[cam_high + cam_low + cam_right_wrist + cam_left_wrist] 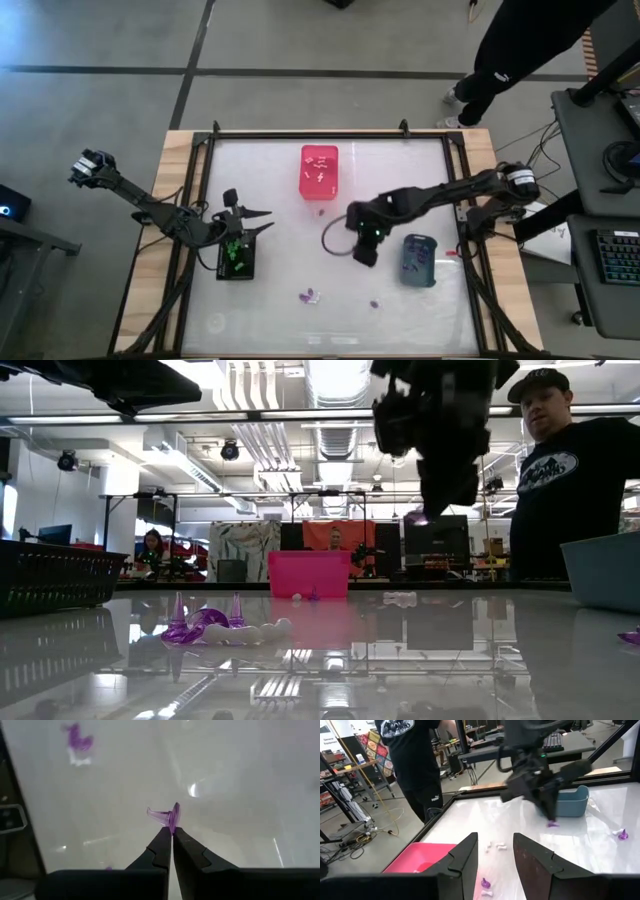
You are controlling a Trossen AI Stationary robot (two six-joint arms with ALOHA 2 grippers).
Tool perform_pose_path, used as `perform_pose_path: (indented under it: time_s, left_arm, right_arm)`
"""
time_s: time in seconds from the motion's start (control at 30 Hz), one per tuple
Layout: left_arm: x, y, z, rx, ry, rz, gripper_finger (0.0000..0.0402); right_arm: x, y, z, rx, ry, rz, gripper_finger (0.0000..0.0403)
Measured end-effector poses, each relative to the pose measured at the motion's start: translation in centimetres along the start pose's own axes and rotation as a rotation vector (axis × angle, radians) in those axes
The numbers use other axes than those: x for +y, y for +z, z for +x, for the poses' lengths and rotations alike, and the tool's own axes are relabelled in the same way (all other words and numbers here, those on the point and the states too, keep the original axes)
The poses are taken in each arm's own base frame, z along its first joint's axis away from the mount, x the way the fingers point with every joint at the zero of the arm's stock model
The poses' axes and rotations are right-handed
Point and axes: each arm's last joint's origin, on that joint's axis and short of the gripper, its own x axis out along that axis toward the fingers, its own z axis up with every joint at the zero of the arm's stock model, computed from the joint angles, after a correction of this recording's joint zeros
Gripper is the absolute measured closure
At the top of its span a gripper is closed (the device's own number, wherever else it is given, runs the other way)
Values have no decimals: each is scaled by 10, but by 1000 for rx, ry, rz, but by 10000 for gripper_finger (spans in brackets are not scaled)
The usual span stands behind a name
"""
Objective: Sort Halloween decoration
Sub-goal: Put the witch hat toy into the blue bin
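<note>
A tiny purple Halloween decoration (167, 815) sits at the tips of my right gripper (172, 834), which is shut on it above the table's middle (365, 255). The low view shows the same piece (415, 518) hanging under the dark fingers. More purple and white pieces (308, 296) lie flat on the table toward the near edge, with one purple piece (374, 303) beside them. My left gripper (262, 221) stands open with nothing between its fingers, over the black bin (237, 260), which holds green pieces. My right gripper pinches the purple piece by the edge of its flat disc end (174, 822), only at the fingertips. The pointed stem (156, 813) sticks out sideways. The fingers slant down from above. The piece is lifted clear of the table.
A pink bin (319, 170) stands at the far middle with small pieces in it. A grey-blue bin (419, 260) is just right of my right gripper. White pieces (495, 846) lie near the pink bin. A person in black (520, 50) stands beyond the far right corner.
</note>
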Motion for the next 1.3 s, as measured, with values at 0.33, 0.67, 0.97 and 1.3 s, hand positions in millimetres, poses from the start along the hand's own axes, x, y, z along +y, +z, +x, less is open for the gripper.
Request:
perform_pose_path:
  time_s: [0.33,0.67,0.97,1.3]
  left_arm:
    - [0,3,0,-21,1,-24,294]
    - [0,4,0,-33,2,-37,294]
    - [-1,4,1,-31,2,-33,294]
    - [-2,3,2,-25,1,-34,294]
  right_arm:
    - [37,-25,-12,19,57,27,394]
    - [58,-47,-40,-11,89,93,394]
    - [58,-76,-58,115,-9,296,394]
    - [41,-113,-70,311,-383,601,394]
